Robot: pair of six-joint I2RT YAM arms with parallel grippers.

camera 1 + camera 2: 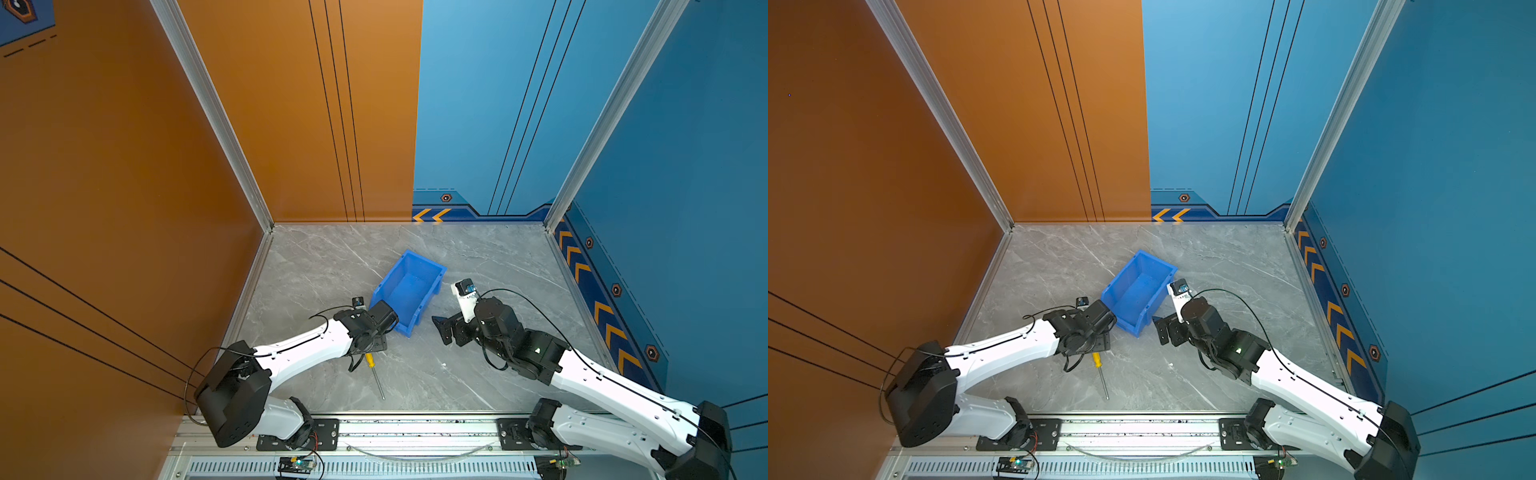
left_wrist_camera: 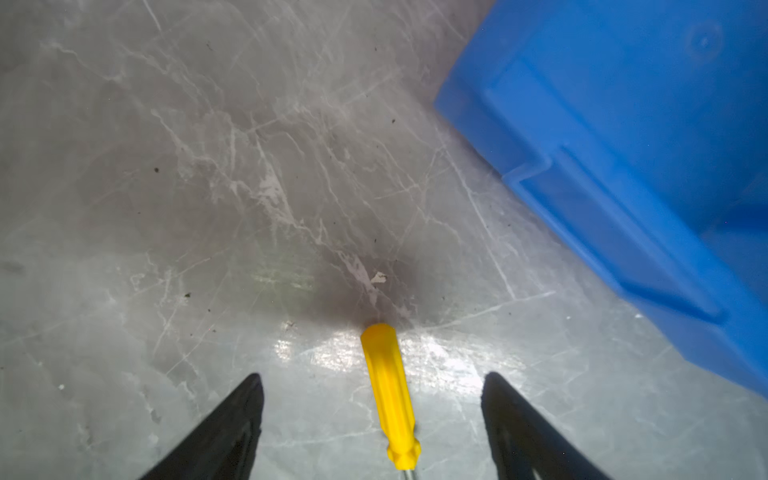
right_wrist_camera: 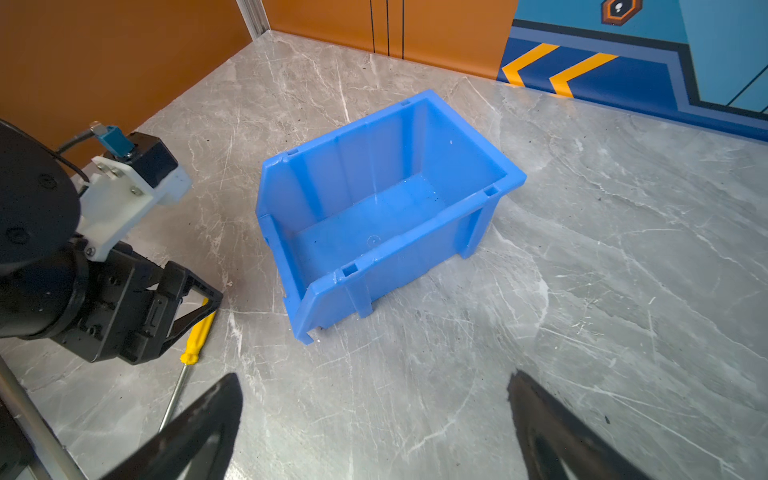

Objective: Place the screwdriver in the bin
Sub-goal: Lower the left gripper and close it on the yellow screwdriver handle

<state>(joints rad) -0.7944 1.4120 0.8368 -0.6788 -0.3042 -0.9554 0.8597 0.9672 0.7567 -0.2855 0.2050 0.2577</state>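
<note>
The screwdriver [image 1: 370, 360] lies flat on the grey marble tabletop near the front, its yellow handle [image 2: 390, 395] pointing toward the bin and its thin silver shaft [image 1: 379, 384] toward the front edge. My left gripper [image 2: 374, 376] is lowered over the handle and stands open. One black finger [image 2: 237, 419] is on each side, with clear gaps to the handle. The blue bin [image 1: 409, 286] stands upright and empty just beyond, turned at an angle in both top views [image 1: 1138, 291]. My right gripper [image 3: 374, 376] hovers open and empty, right of the bin's low front lip [image 3: 320, 291].
Orange and blue walls enclose the table on three sides. An aluminium rail [image 1: 415, 428] with both arm bases runs along the front edge. The bin's outer wall [image 2: 623, 145] stands close to the left gripper's far side.
</note>
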